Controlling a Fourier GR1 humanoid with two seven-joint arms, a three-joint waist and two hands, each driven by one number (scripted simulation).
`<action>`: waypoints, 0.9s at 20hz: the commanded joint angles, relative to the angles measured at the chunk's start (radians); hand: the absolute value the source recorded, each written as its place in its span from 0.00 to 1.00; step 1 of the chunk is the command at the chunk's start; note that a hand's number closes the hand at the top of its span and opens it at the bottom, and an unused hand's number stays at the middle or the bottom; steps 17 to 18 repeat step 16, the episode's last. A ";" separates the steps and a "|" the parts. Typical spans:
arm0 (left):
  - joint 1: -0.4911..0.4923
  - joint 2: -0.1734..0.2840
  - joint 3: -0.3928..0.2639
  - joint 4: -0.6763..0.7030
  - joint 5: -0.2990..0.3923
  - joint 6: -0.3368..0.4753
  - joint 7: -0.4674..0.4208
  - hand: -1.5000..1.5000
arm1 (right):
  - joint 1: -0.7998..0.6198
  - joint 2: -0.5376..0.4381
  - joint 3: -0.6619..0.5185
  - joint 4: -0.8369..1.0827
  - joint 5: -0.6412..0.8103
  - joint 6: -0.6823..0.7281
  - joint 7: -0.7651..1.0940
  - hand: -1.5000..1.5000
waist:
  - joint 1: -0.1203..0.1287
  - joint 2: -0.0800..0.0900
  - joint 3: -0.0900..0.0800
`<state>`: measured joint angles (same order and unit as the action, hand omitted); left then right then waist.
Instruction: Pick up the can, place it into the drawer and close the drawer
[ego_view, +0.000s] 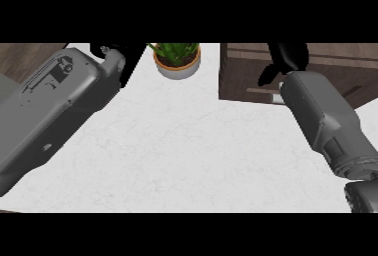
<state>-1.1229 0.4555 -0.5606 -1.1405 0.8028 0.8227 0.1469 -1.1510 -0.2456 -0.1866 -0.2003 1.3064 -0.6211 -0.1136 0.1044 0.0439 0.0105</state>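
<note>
The right hand (284, 60) reaches over the wooden drawer unit (244, 75), just right of the potted plant (177, 59); whether it grips anything I cannot tell. No can shows. The left hand (111, 50) is mostly hidden.

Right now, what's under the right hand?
The right hand is over the brown drawer unit; wood panels and a pale handle strip show. The can isn't visible; whether hand or forearm covers it, I can't tell.
</note>
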 joint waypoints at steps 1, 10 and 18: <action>0.024 0.028 0.011 -0.017 0.004 -0.030 0.016 0.00 | -0.096 -0.006 -0.029 0.002 -0.029 0.036 -0.019 0.00 | 0.016 -0.006 -0.008; 0.051 0.027 -0.004 -0.067 -0.015 0.003 0.016 0.00 | -0.085 0.063 -0.339 -0.003 -0.371 0.181 -0.255 0.00 | 0.015 -0.010 -0.002; 0.062 0.018 -0.007 -0.101 -0.028 0.039 0.034 0.00 | -0.093 0.049 -0.411 0.004 -0.441 0.236 -0.319 0.00 | 0.004 -0.012 -0.006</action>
